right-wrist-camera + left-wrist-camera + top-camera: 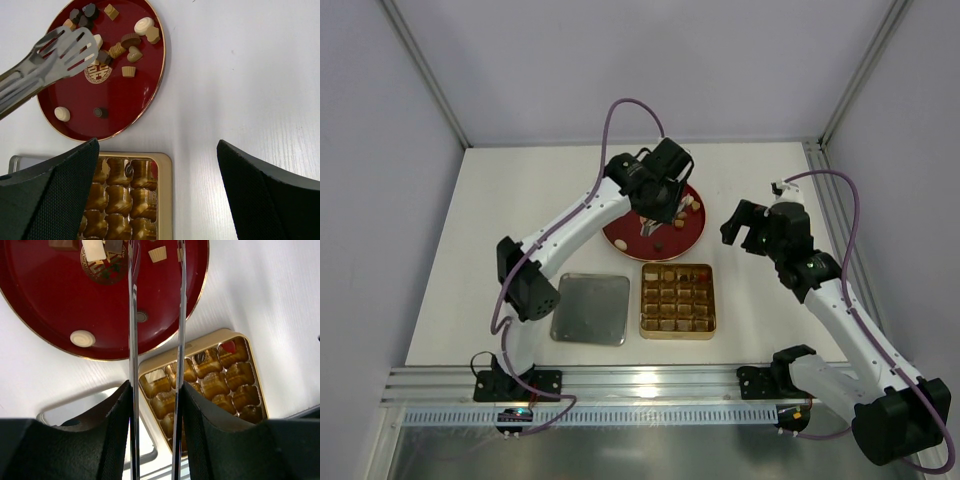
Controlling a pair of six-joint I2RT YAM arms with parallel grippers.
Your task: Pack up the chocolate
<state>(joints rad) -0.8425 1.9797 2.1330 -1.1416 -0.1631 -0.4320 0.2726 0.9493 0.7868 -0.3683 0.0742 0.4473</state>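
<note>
The chocolate [120, 47] lies as several dark, caramel and cream pieces on a round red plate [625, 238]; a few also show in the left wrist view [82, 338]. My left gripper [655, 205] is shut on metal tongs [132, 315], whose slotted head [62, 47] hovers over the pieces at the plate's far side. I cannot tell whether the tongs hold a piece. The gold tin [677, 334] with its grid of cells sits just in front of the plate. My right gripper [745, 228] is open and empty, above the table to the right of the plate [157, 145].
A flat silver lid [590, 309] lies left of the tin. The tin's far right cell shows something red [229, 346], and a dark piece [131, 170] sits in a cell beside it. Enclosure walls and a metal rail border the table.
</note>
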